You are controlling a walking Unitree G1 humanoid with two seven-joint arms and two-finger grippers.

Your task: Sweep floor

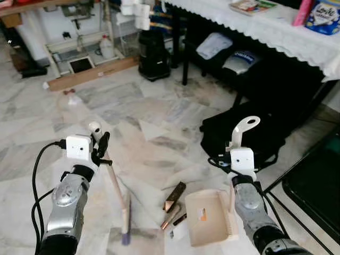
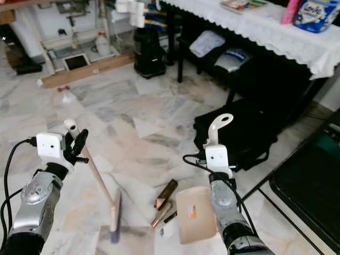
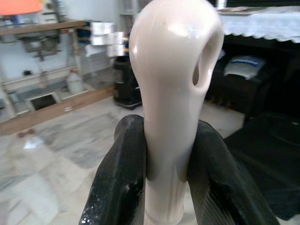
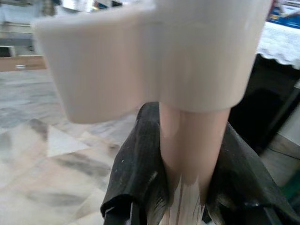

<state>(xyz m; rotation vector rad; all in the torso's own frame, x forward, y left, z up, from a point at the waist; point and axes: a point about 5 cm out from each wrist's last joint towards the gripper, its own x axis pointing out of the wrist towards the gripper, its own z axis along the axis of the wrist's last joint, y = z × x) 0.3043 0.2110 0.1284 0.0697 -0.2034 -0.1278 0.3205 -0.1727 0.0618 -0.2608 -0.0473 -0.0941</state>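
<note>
The left pincer [image 1: 99,144] grips the broom [image 1: 113,186] near its handle top, bristles on the floor below it, while the right pincer [image 4: 187,187] clamps the dustpan [image 1: 210,217] handle, pan resting just beside brown debris [image 1: 174,196].

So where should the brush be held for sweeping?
High on the brush, just under its knobbed end, from the side: the thin handle slants up from the floor and the knob stops slipping. The left claw grips it there.

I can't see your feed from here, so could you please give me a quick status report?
Left gripper shut on broom. Right gripper shut on dustpan handle. Wrappers lying between broom head and dustpan mouth. Black bag close behind dustpan.
</note>
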